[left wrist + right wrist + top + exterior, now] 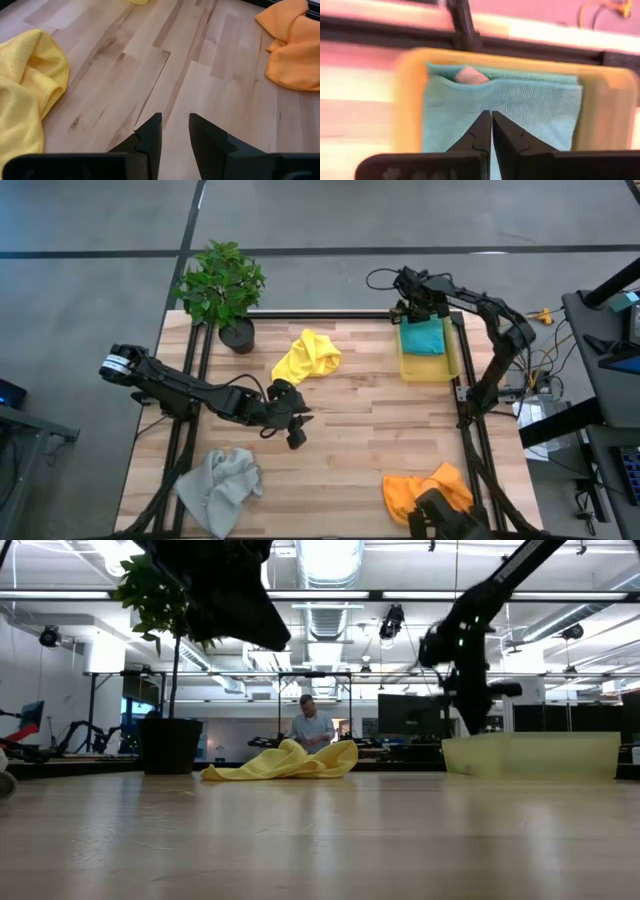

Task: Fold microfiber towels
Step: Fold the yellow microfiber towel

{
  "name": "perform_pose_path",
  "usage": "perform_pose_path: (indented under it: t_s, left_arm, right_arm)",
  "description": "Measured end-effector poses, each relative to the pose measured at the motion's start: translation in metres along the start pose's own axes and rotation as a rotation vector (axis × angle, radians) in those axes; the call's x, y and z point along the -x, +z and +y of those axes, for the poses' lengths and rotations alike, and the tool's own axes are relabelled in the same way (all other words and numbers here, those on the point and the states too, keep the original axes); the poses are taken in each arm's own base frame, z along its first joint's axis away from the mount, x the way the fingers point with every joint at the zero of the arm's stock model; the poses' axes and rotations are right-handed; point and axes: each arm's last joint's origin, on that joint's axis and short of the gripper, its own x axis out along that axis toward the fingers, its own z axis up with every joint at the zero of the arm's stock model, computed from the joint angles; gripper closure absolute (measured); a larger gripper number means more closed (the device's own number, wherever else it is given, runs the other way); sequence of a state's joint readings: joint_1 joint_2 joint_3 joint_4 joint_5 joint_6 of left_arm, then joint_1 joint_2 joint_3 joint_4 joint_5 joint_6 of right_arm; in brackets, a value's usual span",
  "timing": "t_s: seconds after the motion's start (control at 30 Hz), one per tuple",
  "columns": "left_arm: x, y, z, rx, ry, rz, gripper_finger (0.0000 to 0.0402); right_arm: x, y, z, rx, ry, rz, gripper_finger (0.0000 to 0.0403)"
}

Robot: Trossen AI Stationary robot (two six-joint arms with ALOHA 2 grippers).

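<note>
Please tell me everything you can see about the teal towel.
The teal towel is a soft, finely woven cloth, folded into a flat rectangle. It lies inside the yellow bin at the table's far right, filling most of it. The right gripper hovers shut just above it, seemingly not holding it.

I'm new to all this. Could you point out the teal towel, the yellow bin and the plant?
teal towel [424, 337]: high view, middle of the folded cloth.
yellow bin [453, 357]: high view, right rim.
plant [220, 280]: high view, leaves.

Wooden table [350, 440], yellow towel [306, 356], grey towel [220, 488], orange towel [425, 490], yellow bin [452, 365], potted plant [222, 288]
</note>
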State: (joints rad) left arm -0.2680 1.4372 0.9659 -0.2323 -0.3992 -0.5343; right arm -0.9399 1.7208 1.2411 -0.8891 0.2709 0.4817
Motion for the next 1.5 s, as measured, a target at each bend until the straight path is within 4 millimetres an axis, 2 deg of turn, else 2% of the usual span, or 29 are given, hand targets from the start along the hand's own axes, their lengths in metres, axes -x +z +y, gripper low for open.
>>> perform_pose_path:
  t_s: [0.1, 0.2, 0.33, 0.43, 0.5, 0.6, 0.7, 0.8, 0.93, 1.13, 1.37, 1.5]
  left_arm:
    - [0.000, -0.001, 0.000, -0.054, 0.001, 0.003, 0.0318]
    - [0.000, -0.001, 0.000, -0.120, 0.000, 0.002, 0.0318]
    - [0.005, 0.003, 0.001, -0.148, -0.007, -0.013, 0.0318]
    - [0.013, 0.007, 0.003, -0.141, -0.016, -0.030, 0.0318]
    - [0.020, 0.009, 0.004, -0.135, -0.022, -0.043, 0.0318]
    - [0.029, 0.011, 0.008, -0.135, -0.021, -0.044, 0.0318]
    - [0.039, 0.010, 0.013, -0.138, -0.008, -0.025, 0.0318]
    - [0.047, 0.010, 0.018, -0.146, 0.018, -0.015, 0.0318]
    - [0.051, 0.009, 0.021, -0.152, 0.052, -0.014, 0.0318]
    - [0.051, 0.009, 0.023, -0.109, 0.083, -0.023, 0.0318]
    - [0.051, 0.009, 0.023, 0.031, 0.090, -0.034, 0.0318]
    - [0.051, 0.009, 0.022, 0.072, 0.086, -0.035, 0.0318]
  right_arm:
    - [0.029, -0.004, 0.004, 0.049, 0.087, -0.114, 0.0394]
    - [0.063, -0.015, 0.015, 0.204, 0.290, -0.246, 0.0394]
    - [0.103, -0.043, 0.029, 0.429, 0.646, -0.404, 0.0394]
    - [0.122, -0.069, 0.038, 0.523, 0.860, -0.526, 0.0394]
    - [0.129, -0.085, 0.043, 0.546, 0.950, -0.589, 0.0394]
    - [0.127, -0.106, 0.052, 0.526, 1.051, -0.604, 0.0391]
    - [0.113, -0.116, 0.063, 0.504, 1.086, -0.558, 0.0376]
    - [0.093, -0.117, 0.076, 0.518, 1.057, -0.484, 0.0347]
    - [0.079, -0.098, 0.098, 0.582, 1.084, -0.420, 0.0289]
    - [0.072, -0.045, 0.139, 0.608, 1.068, -0.387, 0.0230]
    - [0.075, 0.015, 0.181, 0.893, 0.991, -0.357, 0.0224]
    - [0.066, 0.039, 0.200, 1.020, 0.928, -0.274, 0.0231]
